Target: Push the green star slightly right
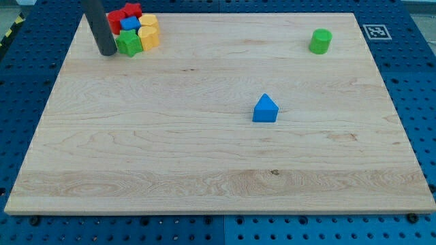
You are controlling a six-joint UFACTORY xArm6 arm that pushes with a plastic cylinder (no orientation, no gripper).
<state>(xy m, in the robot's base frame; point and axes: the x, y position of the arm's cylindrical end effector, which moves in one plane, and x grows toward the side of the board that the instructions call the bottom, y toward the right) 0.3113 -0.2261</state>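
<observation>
Camera view: wooden board (204,156) on blue pegboard table (409,82). My tip (107,52) sits near board's top-left corner, touching or just beside the left side of the green star (128,43). No gripper on this arm, just a plain dark rod, so no jaws to spread or press.

Green star is at the bottom-left of a tight cluster by the top edge, near the top-left corner. Cluster w/ it: red star (132,9) at top, red block (116,19) at left (shape unclear), blue block (129,24) in middle, yellow blocks (149,31) on the right.

Green cylinder (320,41) stands alone near top-right corner. Blue triangular block (266,109) alone, right of board centre. Black-white marker tag (375,31) at top-right corner of board.
</observation>
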